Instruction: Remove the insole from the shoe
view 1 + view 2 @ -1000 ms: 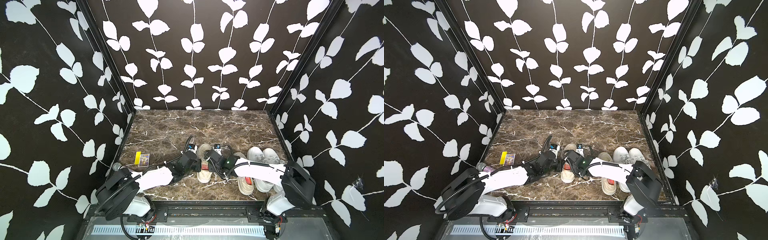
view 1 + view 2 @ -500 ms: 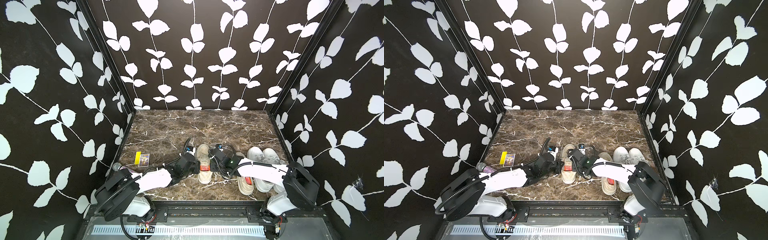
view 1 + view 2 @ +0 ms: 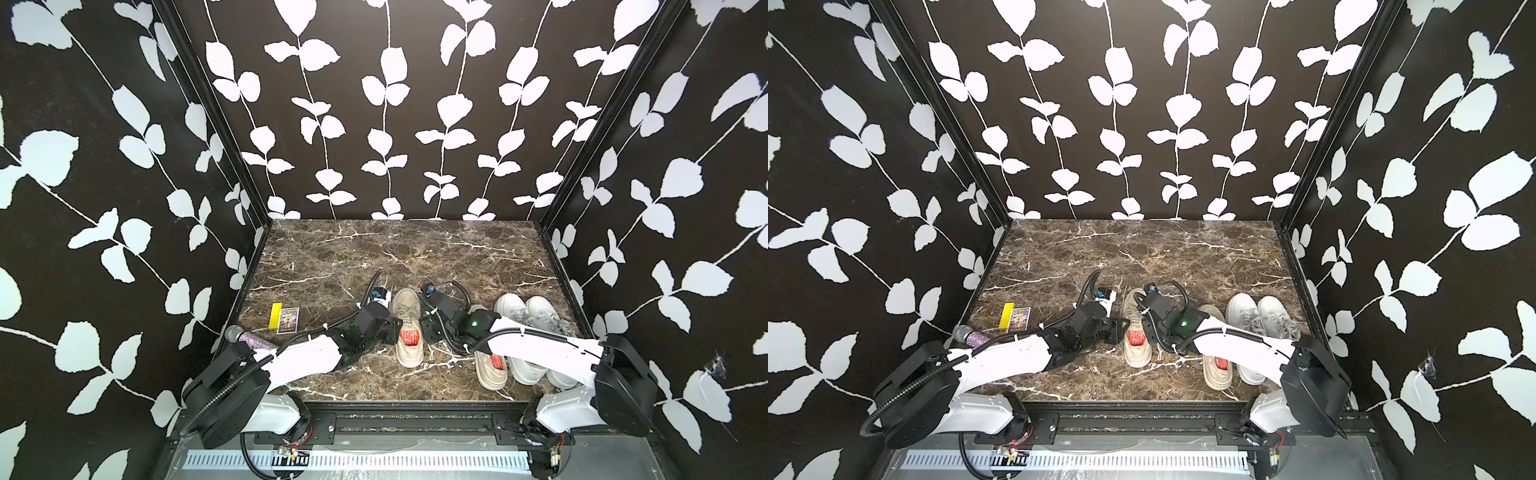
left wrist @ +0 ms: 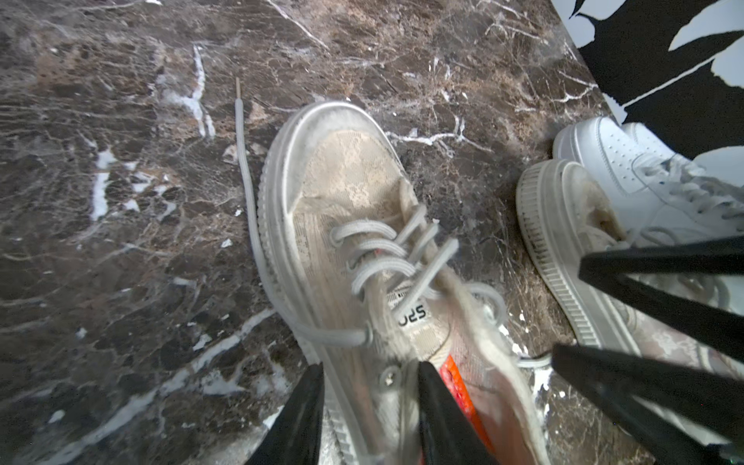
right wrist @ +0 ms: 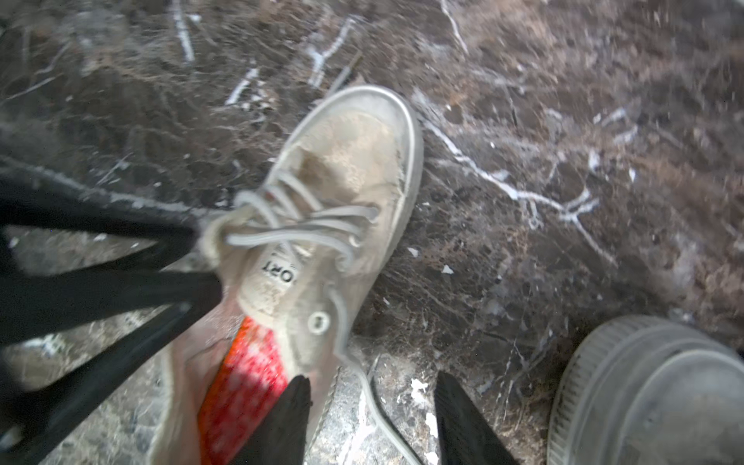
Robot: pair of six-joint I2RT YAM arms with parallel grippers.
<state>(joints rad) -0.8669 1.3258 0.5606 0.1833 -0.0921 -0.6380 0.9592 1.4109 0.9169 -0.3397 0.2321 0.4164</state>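
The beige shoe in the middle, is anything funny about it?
Yes. The beige lace-up canvas shoe stands apart from its matching shoe, which sits beside the white leather sneakers. Its grey lace is undone and trails loose across the brown marble tabletop. The red-orange insole is still inside.

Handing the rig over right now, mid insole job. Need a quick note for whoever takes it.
Left gripper: open, fingers straddling the beige shoe's side wall, gripping nothing.
Right gripper: open, one finger over the shoe opening, the other outside it.
Shoe: upright on the marble table, between both grippers.
Done: nothing; red insole lies inside the shoe.
Left: pinch the insole, pull it out.
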